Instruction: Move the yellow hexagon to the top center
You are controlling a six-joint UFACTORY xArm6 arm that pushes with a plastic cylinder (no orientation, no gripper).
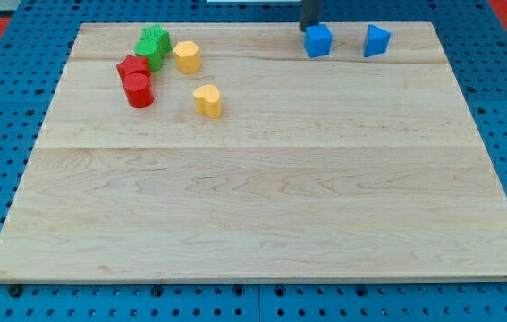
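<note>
The yellow hexagon stands near the top left of the wooden board, just right of the green blocks. A second yellow block, heart-like in shape, lies below and a little right of it. My tip is at the view's top, right of centre, just above the blue cube and seemingly touching its top edge. The tip is well to the right of the yellow hexagon.
Two green blocks sit close together at top left. A red block and a red cylinder sit just below them. A blue triangular block stands right of the blue cube. Blue pegboard surrounds the board.
</note>
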